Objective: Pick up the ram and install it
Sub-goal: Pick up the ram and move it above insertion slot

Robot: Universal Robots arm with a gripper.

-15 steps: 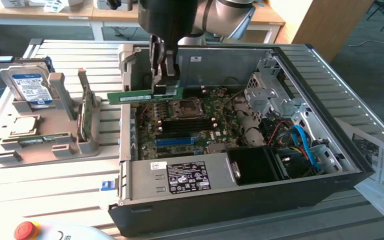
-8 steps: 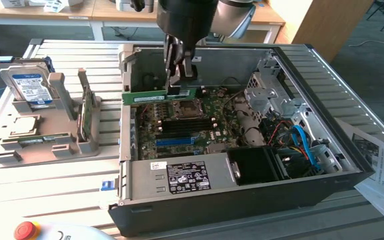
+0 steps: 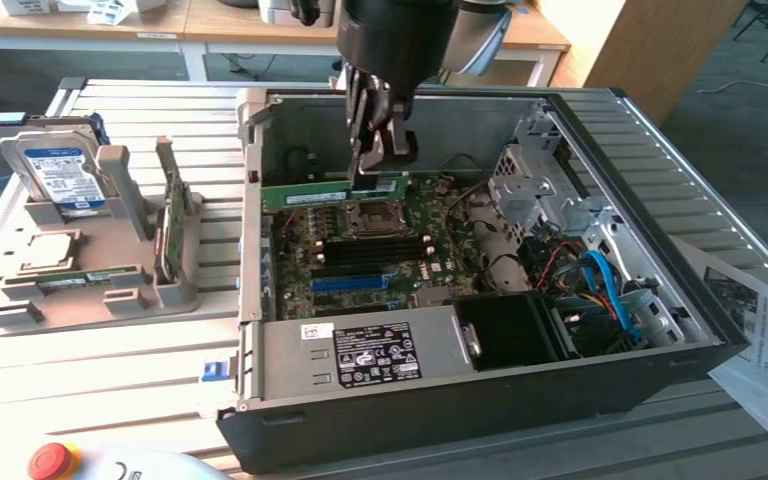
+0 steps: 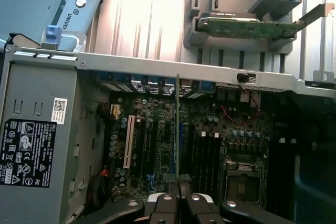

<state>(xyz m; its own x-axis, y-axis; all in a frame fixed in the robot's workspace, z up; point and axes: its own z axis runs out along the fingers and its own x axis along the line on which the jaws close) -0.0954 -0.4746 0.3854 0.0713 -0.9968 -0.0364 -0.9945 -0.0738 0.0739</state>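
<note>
Tool [image 3: 381, 165] pinches ram [image 3: 317, 192] near one end, stick hanging just under it inside case [image 3: 398, 410], well above board [image 4: 157, 145]. Off-centre hold could let the far end tilt, miss the slot [image 4: 207, 156], jam or bend; thin grip may slip

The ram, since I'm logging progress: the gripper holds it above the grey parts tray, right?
No. The gripper holds the ram inside the open computer case, above the motherboard, not above the grey parts tray. The exterior view shows it.
</note>
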